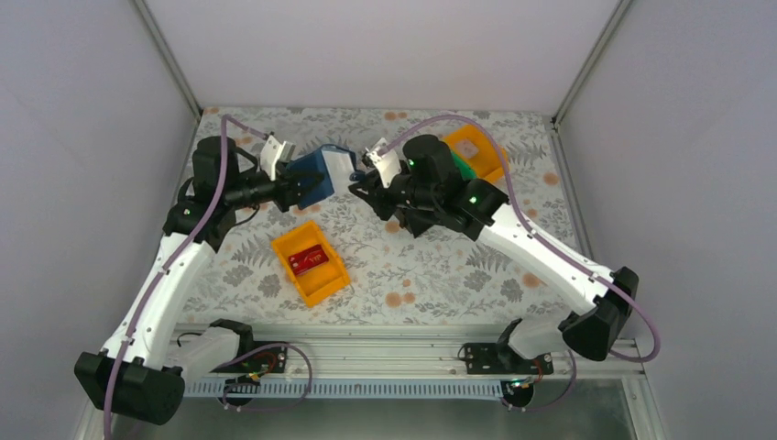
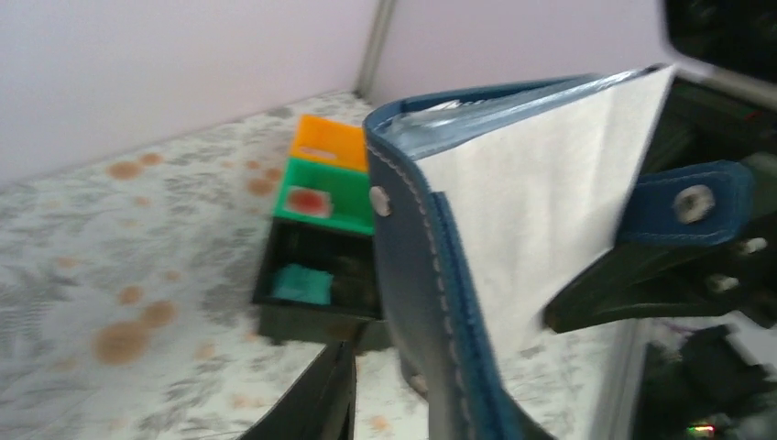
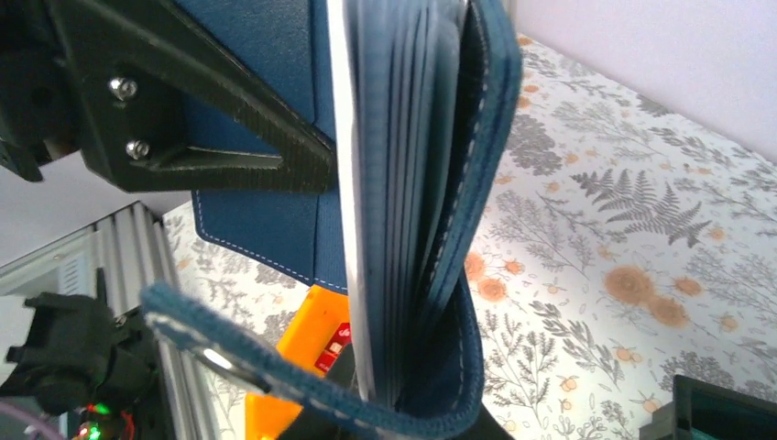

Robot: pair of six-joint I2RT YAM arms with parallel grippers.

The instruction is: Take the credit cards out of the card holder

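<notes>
The navy card holder (image 1: pixel 316 174) is held in the air between the two arms, open, with its pale inner face (image 2: pixel 541 211) and snap tab (image 2: pixel 687 202) showing. My left gripper (image 1: pixel 295 186) is shut on its cover (image 2: pixel 440 275). My right gripper (image 1: pixel 365 183) closes on its snap tab, its fingers mostly hidden. A red card (image 1: pixel 309 260) lies in the near orange bin. A pinkish-white card (image 2: pixel 310 200) lies in the far orange bin. A teal card (image 2: pixel 298 282) lies in the black bin.
The near orange bin (image 1: pixel 321 284) stands on the flowered table in front of the arms. An orange bin (image 1: pixel 490 156), a green bin (image 2: pixel 353 206) and a black bin (image 2: pixel 275 307) stand in a row at the back right, partly under the right arm.
</notes>
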